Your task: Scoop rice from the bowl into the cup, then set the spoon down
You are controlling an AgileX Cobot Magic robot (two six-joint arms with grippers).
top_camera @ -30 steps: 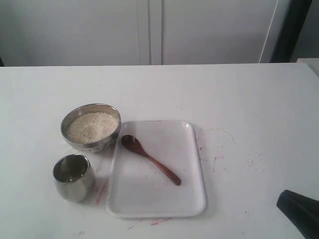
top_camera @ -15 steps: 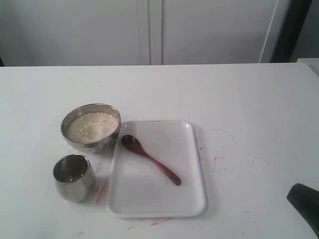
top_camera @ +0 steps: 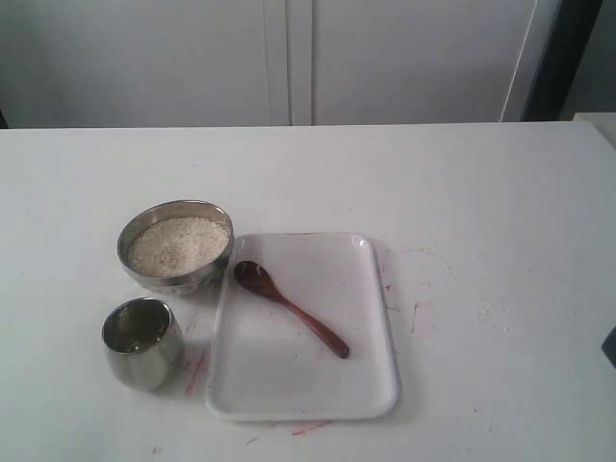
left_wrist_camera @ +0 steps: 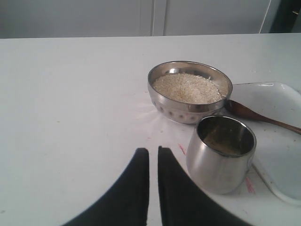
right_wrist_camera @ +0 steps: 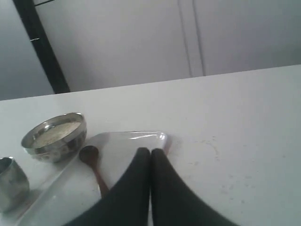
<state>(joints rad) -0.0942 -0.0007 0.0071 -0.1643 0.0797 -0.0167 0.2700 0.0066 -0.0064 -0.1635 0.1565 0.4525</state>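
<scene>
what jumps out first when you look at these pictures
A shiny steel bowl full of rice stands on the white table, left of a white tray. A dark wooden spoon lies diagonally on the tray, and a small steel cup stands close beside the bowl.

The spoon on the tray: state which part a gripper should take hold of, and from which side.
Best to grip the spoon on its thin handle, toward the end away from the bowl, coming from above: it lies flat on the tray, the handle slim enough to pinch across.

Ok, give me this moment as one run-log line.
spoon on tray; rice in bowl; cup upright; left gripper empty; right gripper empty
</scene>
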